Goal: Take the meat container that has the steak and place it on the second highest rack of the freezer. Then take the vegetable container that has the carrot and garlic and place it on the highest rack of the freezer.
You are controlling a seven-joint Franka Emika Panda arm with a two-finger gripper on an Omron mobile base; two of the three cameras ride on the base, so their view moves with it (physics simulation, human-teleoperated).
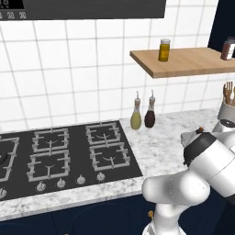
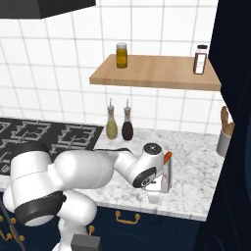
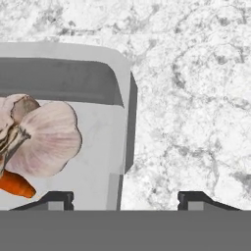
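A: The tray [image 3: 110, 147] by the gripper [image 3: 126, 200]?
B: Light grey, darker wall. Garlic [image 3: 46, 139] cream, pink-streaked; carrot [image 3: 14, 184] orange.
A: The desk [image 3: 196, 98] beside it?
B: White marble, grey-veined. Dark fingertips [image 3: 196, 198].

White-grey marbled bench [image 2: 196, 152] along a tiled wall. Set into its left part: black gas hob [image 1: 69, 156] with grey pan supports. Standing on the bench beside the hob: a yellow-green bottle [image 2: 112, 128] and a dark brown bottle [image 2: 127, 129], near each other; at the far right, a pale utensil holder [image 2: 224, 142]. In the hand view, the vegetable container [image 3: 110, 122] rests flat on the marble. Wooden shelf [image 2: 157, 73] above bears two jars.
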